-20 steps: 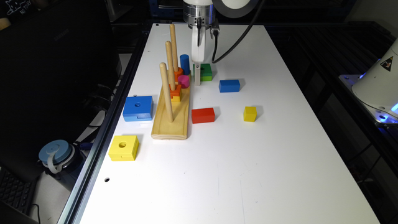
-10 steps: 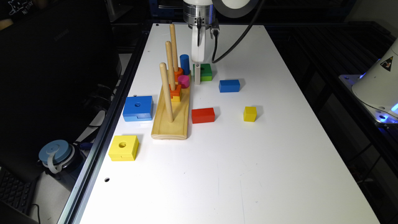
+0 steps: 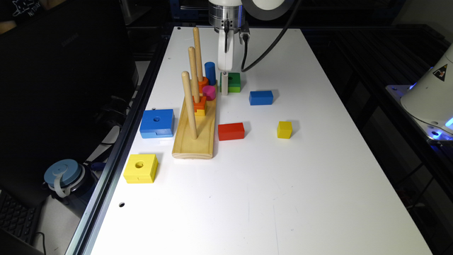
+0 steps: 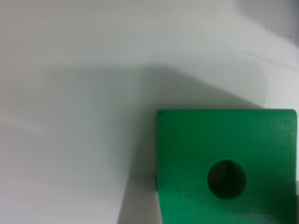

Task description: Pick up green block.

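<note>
Hanging low over white bench (image 3: 269, 170), claw (image 3: 225, 85) is reaching down at green block (image 3: 233, 82), tip just beside block's edge on exterior view's left. Claw is open; whether holding anything: cannot tell. Green block is lying flat on bench, near far end of peg board (image 3: 195, 136), hole facing up in wrist view (image 4: 227, 179). Blue brick (image 3: 261, 97) is sitting near block; red brick (image 3: 231, 131) and yellow cube (image 3: 284, 129) are lying nearer camera.
</note>
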